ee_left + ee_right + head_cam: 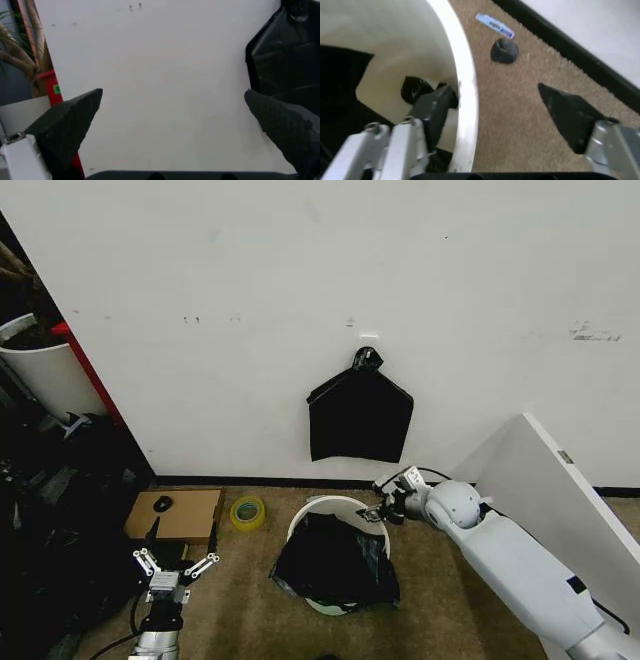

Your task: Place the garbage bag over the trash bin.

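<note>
The round white trash bin [318,506] stands on the carpet below the wall. The glossy black garbage bag [335,565] lies crumpled in its mouth and spills over its near side. My right gripper [378,511] is at the bin's far right rim. In the right wrist view this gripper [495,90] is open and straddles the white rim [466,93], one finger inside and one outside over the carpet. Black bag [340,86] shows inside the bin. My left gripper [175,565] is raised at the left, open and holding nothing [172,93].
A flat black bundle [360,420] [285,56] hangs on the wall above the bin. A cardboard box [178,513] and a yellow-green tape roll [247,511] lie to the left. A white board [560,490] leans at the right. A white plant pot stands far left.
</note>
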Tool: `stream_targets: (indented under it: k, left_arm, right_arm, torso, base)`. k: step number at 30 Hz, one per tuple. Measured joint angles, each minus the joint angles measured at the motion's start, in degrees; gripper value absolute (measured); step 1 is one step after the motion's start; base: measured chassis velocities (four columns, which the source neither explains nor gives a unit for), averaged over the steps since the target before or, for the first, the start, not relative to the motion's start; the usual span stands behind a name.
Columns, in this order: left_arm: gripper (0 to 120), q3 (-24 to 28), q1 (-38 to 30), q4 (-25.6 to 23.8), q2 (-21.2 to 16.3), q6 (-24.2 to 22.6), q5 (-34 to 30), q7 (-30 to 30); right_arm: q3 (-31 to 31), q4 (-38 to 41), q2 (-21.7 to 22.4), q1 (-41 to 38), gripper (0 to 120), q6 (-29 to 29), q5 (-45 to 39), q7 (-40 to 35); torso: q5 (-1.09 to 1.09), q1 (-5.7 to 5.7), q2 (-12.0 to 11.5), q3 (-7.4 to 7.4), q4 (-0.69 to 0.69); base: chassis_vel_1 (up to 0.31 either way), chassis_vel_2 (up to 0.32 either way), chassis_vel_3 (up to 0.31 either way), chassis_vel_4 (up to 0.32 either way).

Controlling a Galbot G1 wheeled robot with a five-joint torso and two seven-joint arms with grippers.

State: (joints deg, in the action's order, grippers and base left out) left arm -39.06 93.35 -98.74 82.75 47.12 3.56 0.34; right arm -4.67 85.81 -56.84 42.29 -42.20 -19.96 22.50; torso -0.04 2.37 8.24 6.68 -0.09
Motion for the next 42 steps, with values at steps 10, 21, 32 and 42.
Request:
stream_targets:
  k: [10, 21, 32, 42]
  left_arm:
    - [100, 0.4, -0.6, 1.2, -0.2, 0.0, 1.4, -1.6]
    - [100, 0.4, -0.5, 1.4, -0.5, 0.0, 2.8, -4.5]
    - [100, 1.5, -0.9, 1.1, 0.1, 0.0, 4.5, -5.1]
    - [100, 1.9, -0.6, -0.9, 0.3, 0.0, 5.6, -5.5]
  right_arm:
    - [-0.8, -1.5, -0.6, 0.1, 34, 0.2, 0.3, -0.8]
    - [0.3, 4.1, 1.0, 4.5, 1, 0.2, -11.2, -14.3]
    - [4.5, 21.3, 0.5, 16.8, 0, 9.3, -44.4, -60.1]
    - [10.2, 29.8, -7.2, 26.5, 0, 21.5, -51.6, -82.4]
  torso:
    - [0.01, 0.0, 0.0, 0.0, 0.01]
    - [0.01, 0.0, 0.0, 0.0, 0.01]
    - [-0.02, 0.0, 0.0, 0.0, 0.0]
    - [0.01, 0.0, 0.0, 0.0, 0.02]
  base:
    - [0.0, 0.0, 0.0, 0.0]
    - [0.0, 0.0, 0.0, 0.0]
    - [0.0, 0.0, 0.0, 0.0]
    - [0.0, 0.0, 0.0, 0.0]
